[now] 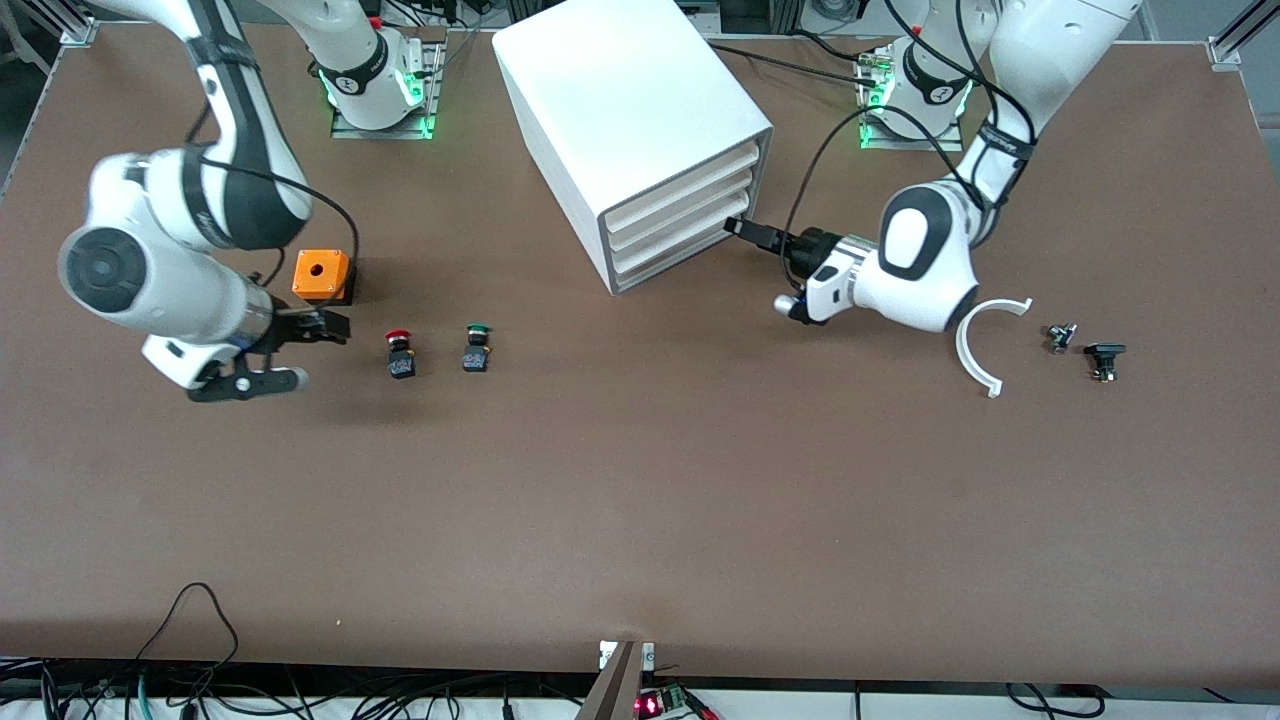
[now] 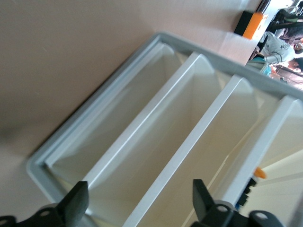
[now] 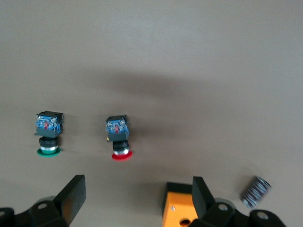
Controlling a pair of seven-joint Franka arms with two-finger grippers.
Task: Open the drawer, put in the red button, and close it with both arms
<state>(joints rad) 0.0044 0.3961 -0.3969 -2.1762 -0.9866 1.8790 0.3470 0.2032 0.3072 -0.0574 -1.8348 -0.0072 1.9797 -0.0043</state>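
Left gripper [image 1: 738, 227]: black fingers spread wide, holding nothing, at the front of the drawer [image 1: 690, 211], a shallow, smooth white plastic tray, shut, middle of three in the boxy white cabinet [image 1: 630, 120] near the table edge where the arm bases stand.

Right gripper [image 1: 315, 350]: fingers parted, empty, over the table just beside the red button [image 1: 400, 354].

Red button: round red cap, blocky black body, lying toward the right arm's end, beside the green button [image 1: 477, 348]. Orange box [image 1: 321, 274] close by.
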